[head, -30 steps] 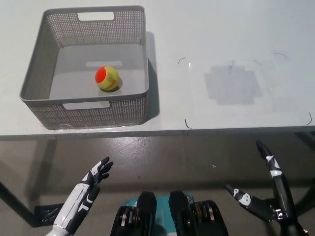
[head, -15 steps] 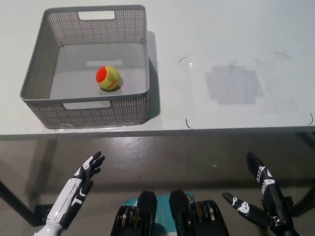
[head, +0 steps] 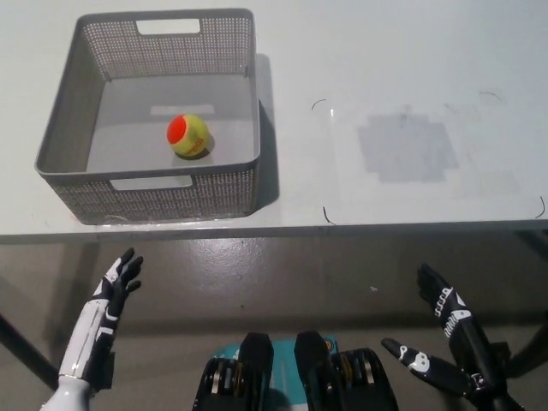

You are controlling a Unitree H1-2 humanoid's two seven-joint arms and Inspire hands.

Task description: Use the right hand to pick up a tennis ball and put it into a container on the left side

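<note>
So the tennis ball [head: 188, 136] is already sitting in the grey mesh basket [head: 242, 73], a bit toward 3 o'clock of its middle. It looks light, fuzzy and slightly squishy, so not slippery; a wrap around the widest part from above should do it, though it'll roll if nudged. The basket sits at 10 o'clock on the tabletop [head: 402, 68]. Right robot hand [head: 445, 334] hangs at 5 o'clock, fingers spread, empty; left robot hand [head: 107, 308] at 7 o'clock, same.
</note>
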